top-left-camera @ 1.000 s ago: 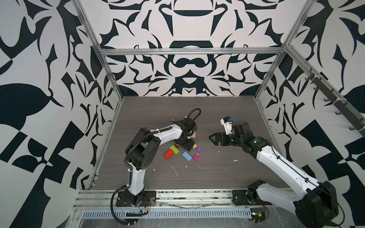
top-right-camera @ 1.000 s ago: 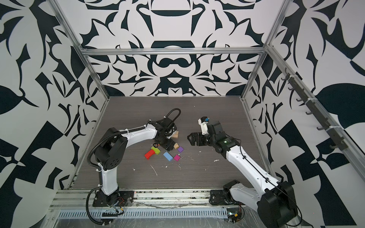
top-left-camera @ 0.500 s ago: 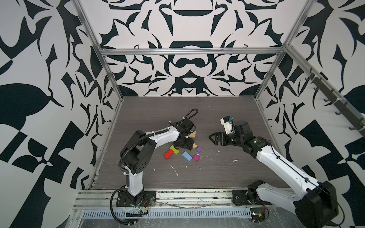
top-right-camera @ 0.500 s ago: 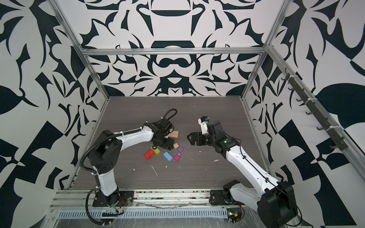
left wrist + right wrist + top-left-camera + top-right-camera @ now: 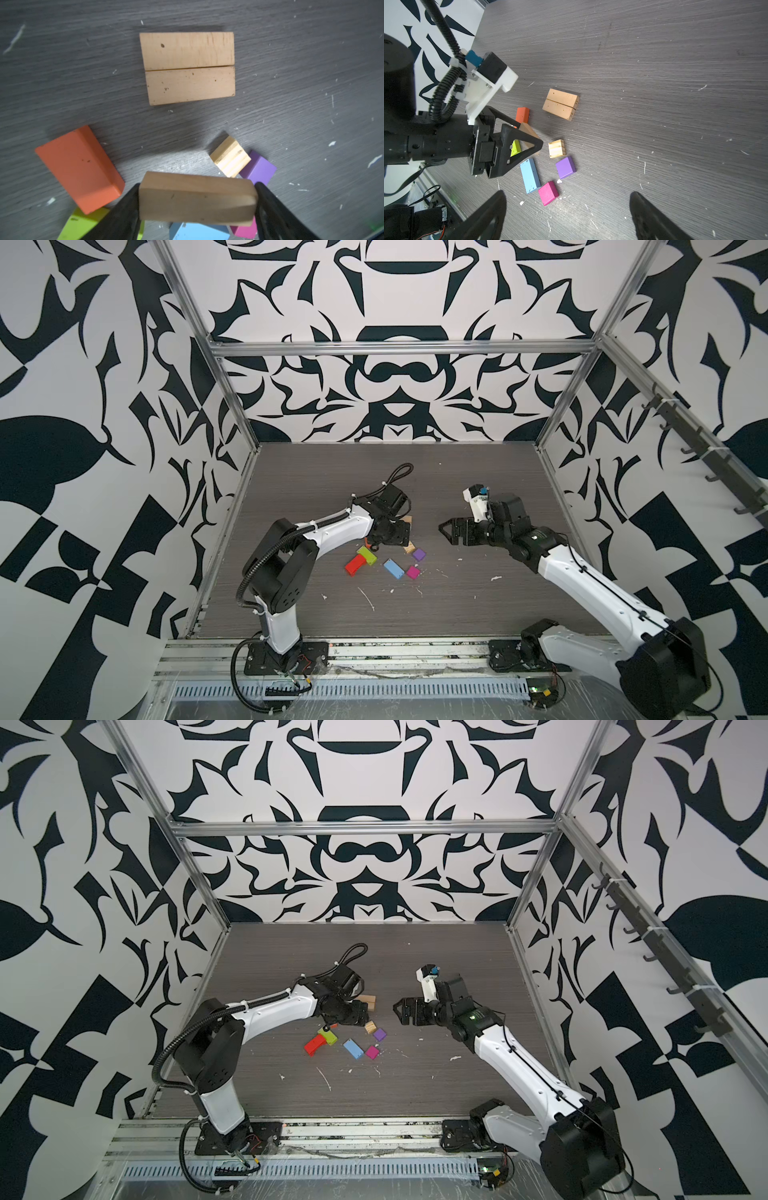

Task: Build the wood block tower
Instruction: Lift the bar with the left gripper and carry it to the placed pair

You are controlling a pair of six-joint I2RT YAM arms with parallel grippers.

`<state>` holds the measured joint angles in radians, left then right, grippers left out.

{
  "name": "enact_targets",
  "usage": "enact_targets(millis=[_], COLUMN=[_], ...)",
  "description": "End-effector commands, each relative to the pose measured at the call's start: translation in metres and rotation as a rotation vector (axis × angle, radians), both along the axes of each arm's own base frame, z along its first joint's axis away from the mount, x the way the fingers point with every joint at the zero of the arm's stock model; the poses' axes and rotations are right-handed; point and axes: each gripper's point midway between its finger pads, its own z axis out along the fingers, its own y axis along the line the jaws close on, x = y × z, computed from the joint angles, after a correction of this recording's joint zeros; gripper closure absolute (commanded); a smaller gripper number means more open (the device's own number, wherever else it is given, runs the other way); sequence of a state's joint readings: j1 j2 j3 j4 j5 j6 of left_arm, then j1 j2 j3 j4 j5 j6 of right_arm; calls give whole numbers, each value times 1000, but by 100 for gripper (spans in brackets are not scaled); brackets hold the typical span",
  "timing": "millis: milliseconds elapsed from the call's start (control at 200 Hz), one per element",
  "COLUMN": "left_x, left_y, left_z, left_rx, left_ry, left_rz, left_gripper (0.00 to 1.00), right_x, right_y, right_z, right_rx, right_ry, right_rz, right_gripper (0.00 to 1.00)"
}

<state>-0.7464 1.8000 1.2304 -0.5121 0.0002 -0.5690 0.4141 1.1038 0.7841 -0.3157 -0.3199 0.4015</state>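
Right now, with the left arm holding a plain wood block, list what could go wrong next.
1. The held plain block looks slightly tilted in the left jaws; it may land askew beside the two-block base and push it apart.
2. The orange block and tan cube lie close below; a low carry could knock them.

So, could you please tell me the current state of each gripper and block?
Left gripper: shut on plain tan wooden oblong block.
Right gripper: open, empty.
Two plain tan wooden oblongs: flat, touching side by side.
Orange oblong, lime-green oblong, red oblong, blue oblong, striped tan cube, purple cube, magenta cube: loose, unplaced.
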Motion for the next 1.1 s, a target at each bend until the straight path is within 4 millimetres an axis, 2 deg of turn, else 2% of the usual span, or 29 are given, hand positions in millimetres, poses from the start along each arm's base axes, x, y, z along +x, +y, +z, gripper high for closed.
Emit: enact_targets(millis=[0,530,780,1100], left_x=[12,34,38,31], left_y=[-6,-4,-6,-7], left_z=[10,1,-7,-20], left_rx=[-27,72,97,130], left_ry=[-16,-41,-47,-33], left_rz=[89,130,130,125], left_gripper=[44,43,43,43], right_x=[5,3,1,1], right_y=[3,3,0,0], right_z=[16,19,18,18], right_rx=[20,22,11,8], right_ry=[-42,-46,-44,-43], right_rz=[-3,3,0,-1], right_gripper=[4,4,4,4])
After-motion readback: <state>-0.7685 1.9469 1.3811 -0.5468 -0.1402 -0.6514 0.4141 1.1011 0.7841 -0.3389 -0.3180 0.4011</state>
